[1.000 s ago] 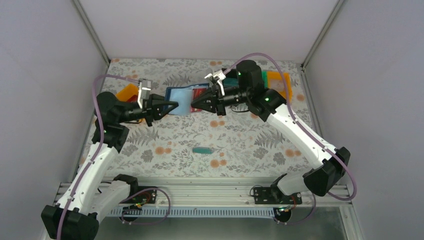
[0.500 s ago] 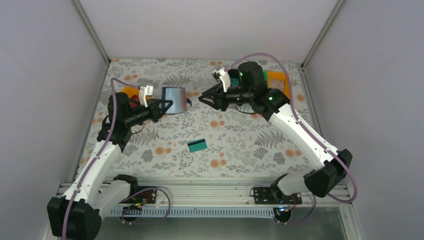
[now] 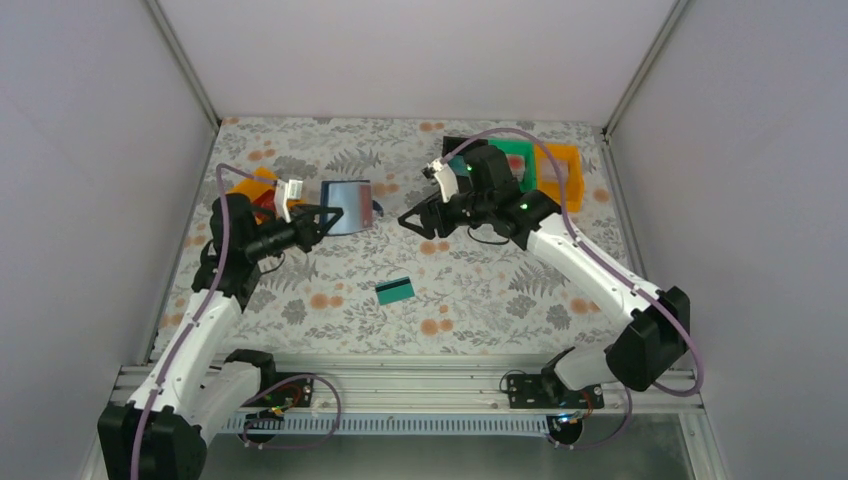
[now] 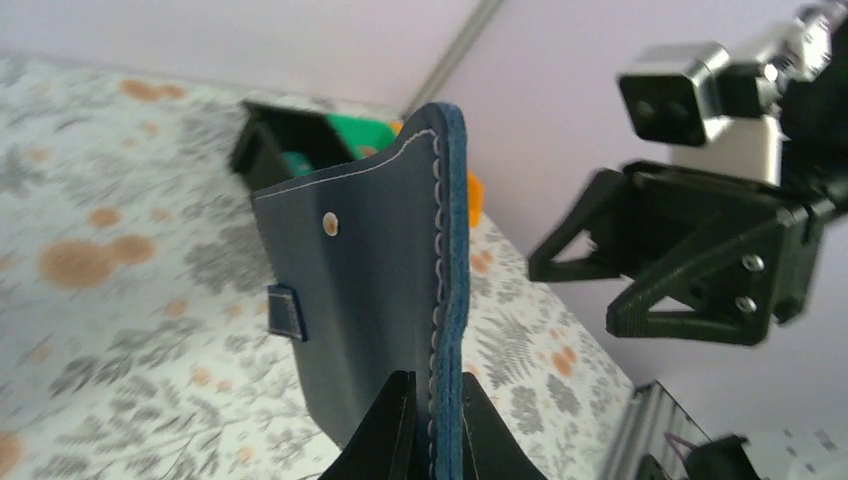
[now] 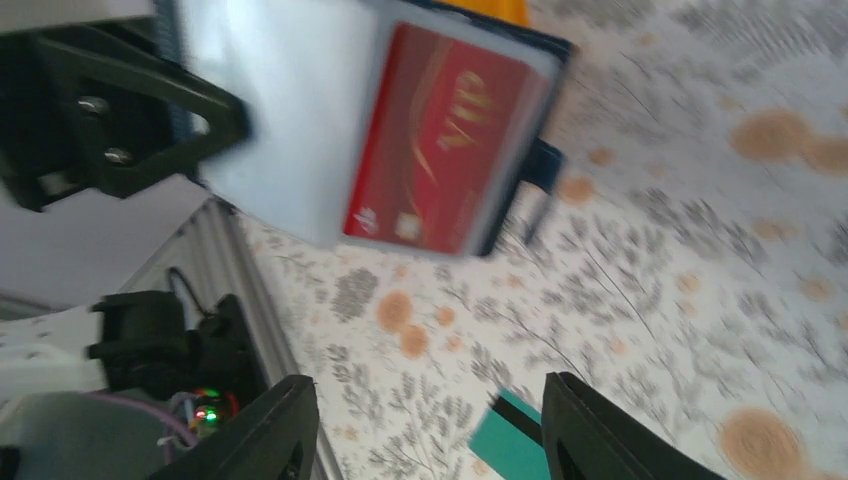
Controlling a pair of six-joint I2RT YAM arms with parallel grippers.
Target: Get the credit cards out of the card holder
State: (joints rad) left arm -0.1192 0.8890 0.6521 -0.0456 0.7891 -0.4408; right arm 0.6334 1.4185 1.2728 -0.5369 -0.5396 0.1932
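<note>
Right wrist view: teal card (image 5: 512, 446) lay out on surface (image 5: 700, 250), red card (image 5: 440, 140) unremoved; left gripper (image 4: 437, 388) pinched card holder (image 5: 290, 110), right gripper (image 5: 430, 400) gaped empty.

**Surfaces and Finishes**

You see the card holder (image 4: 370, 290) as smooth, faintly sheened navy leather-like material with pale thread stitching and a metal snap stud (image 4: 330, 224); the red credit card (image 5: 440, 140) is glossy plastic; the floral tablecloth (image 3: 500, 300) looks matt.
</note>
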